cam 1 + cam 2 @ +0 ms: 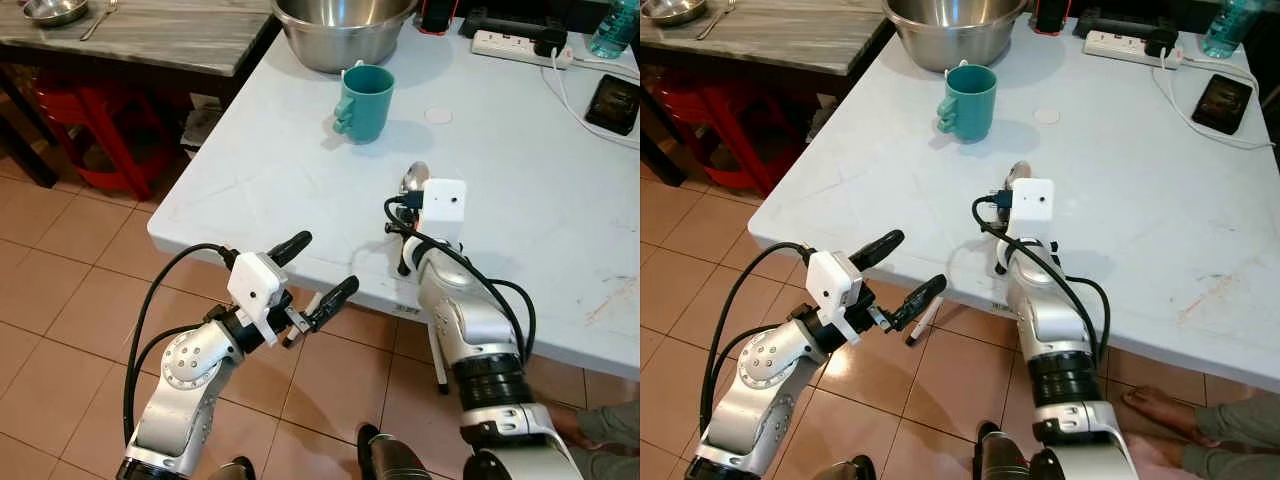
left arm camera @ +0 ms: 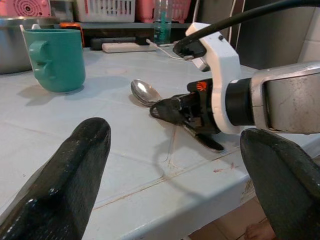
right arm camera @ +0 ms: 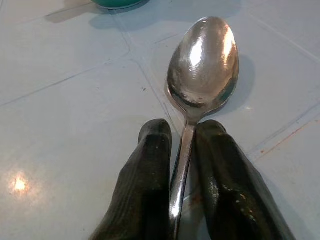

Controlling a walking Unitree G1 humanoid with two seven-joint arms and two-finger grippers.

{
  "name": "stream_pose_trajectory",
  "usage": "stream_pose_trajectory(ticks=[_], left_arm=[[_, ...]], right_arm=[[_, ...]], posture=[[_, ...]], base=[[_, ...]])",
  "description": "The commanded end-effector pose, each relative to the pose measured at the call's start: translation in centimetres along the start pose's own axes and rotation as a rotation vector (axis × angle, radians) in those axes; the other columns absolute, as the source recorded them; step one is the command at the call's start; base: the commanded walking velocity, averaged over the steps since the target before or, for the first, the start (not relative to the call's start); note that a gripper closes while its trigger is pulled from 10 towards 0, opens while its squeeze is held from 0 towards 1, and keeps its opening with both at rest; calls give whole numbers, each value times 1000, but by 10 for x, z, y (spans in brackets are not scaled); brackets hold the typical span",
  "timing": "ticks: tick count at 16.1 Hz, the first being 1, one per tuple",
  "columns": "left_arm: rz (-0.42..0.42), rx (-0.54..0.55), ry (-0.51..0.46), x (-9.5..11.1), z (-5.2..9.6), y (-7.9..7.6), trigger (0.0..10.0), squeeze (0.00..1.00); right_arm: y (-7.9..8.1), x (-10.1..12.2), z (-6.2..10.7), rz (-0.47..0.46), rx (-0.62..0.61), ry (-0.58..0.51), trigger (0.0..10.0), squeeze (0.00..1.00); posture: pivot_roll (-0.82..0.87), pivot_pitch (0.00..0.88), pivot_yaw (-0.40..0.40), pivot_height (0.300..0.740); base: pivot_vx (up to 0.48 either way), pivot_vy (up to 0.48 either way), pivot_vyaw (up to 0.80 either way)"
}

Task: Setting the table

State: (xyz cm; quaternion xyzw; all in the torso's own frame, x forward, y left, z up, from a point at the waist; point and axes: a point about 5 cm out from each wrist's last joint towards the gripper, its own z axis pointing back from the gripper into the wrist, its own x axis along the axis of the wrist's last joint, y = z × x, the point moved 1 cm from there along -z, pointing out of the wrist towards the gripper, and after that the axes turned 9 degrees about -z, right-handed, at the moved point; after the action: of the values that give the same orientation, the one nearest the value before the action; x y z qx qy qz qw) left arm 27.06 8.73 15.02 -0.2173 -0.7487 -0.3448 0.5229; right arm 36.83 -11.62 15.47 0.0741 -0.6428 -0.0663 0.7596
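Spoon (image 3: 202, 65) lies on the pale bench (image 1: 520, 220), on the robot's side of the teal mug (image 1: 362, 102), its handle clenched between the two fingers of the right gripper (image 3: 182, 135). The left gripper (image 1: 318, 272) hangs spread and empty off the bench edge, well short of the mug. The grip sits on a thin, slick handle, so the bowl end could swing or slip free on lifting; a careless sweep toward the mug might knock it.
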Motion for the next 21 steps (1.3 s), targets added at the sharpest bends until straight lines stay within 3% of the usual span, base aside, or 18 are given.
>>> stream_pose_trajectory(ticks=[1, 9, 11, 14, 16, 18, 19, 20, 21], left_arm=[[-1, -8, 17, -3, 2, -4, 10000, 0], [-9, -11, 19, -3, 0, -3, 10000, 0], [-39, 15, 11, 0, -1, -1, 10000, 0], [-67, 119, 9, 2, -5, 13, 10000, 0], [-95, 272, 41, -1, -4, 30, 10000, 0], [-99, 345, 56, -2, -4, 36, 10000, 0], [-95, 383, 71, -4, -4, 39, 10000, 0], [-88, 410, 77, -5, -3, 41, 10000, 0], [-80, 443, 89, -7, -3, 43, 10000, 0]], right_arm=[[-15, -46, 6, 16, -52, 195, 0, 0], [-24, -42, 6, -8, -75, 180, 0, 0], [-20, -37, 6, -51, -69, 143, 0, 0], [-12, -19, 8, -25, -42, 20, 0, 0], [-5, 8, 12, -2, -14, -145, 0, 0], [-4, 20, 16, 22, -4, -223, 1882, 0], [-4, 26, 18, 32, -7, -262, 8863, 0], [-4, 29, 19, 36, -15, -285, 10000, 0], [-5, 35, 22, 45, -20, -333, 10000, 0]], posture=[[-140, 252, 26, 740], [-140, 250, 34, 740], [-139, 251, 34, 740], [-135, 242, 30, 740], [-135, 242, 30, 740], [-139, 240, 22, 740], [-139, 240, 22, 740], [-139, 240, 22, 740], [-141, 237, 19, 740]], base=[[0, 0, 0], [0, 0, 0], [0, 0, 0], [0, 0, 0], [0, 0, 0], [0, 0, 0], [0, 0, 0], [0, 0, 0], [0, 0, 0]])
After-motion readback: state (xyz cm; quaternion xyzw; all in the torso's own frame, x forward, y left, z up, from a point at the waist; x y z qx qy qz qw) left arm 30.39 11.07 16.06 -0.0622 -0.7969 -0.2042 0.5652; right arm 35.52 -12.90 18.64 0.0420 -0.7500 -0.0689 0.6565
